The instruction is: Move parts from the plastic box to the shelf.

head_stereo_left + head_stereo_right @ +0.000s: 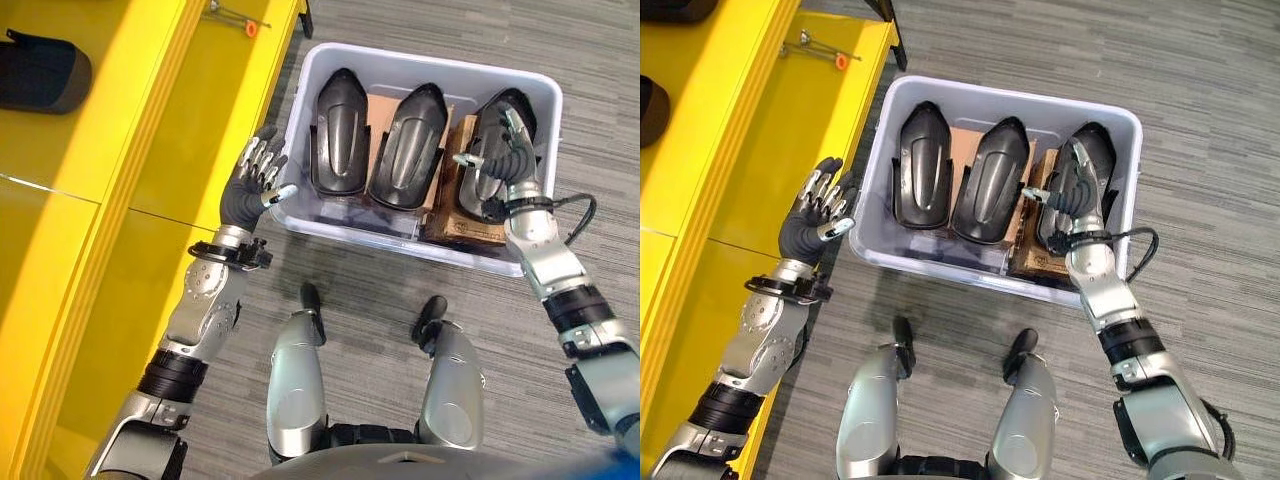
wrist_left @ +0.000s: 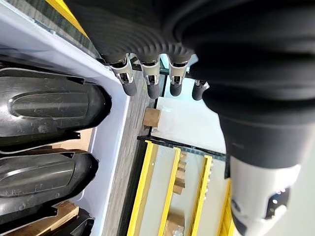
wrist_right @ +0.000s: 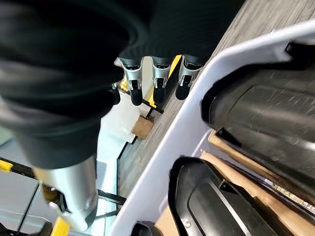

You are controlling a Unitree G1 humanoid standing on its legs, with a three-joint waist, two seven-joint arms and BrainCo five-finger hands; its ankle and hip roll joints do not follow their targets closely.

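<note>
Three glossy black moulded plastic parts [image 1: 340, 130] lie side by side on brown cardboard [image 1: 385, 105] in the pale grey plastic box [image 1: 330, 60] on the grey carpeted floor [image 1: 450, 30], while two dark parts [image 1: 40, 72] already rest on the yellow metal shelf [image 1: 120, 120], so I judge most of the job is left. The right hand [image 1: 497, 155] lies over the rightmost black part [image 1: 1098, 145] with fingers [image 1: 1070, 175] loosely extended, not yet clamped. The left hand [image 1: 252, 180] hovers between shelf and box, fingers apart, holding nothing.
</note>
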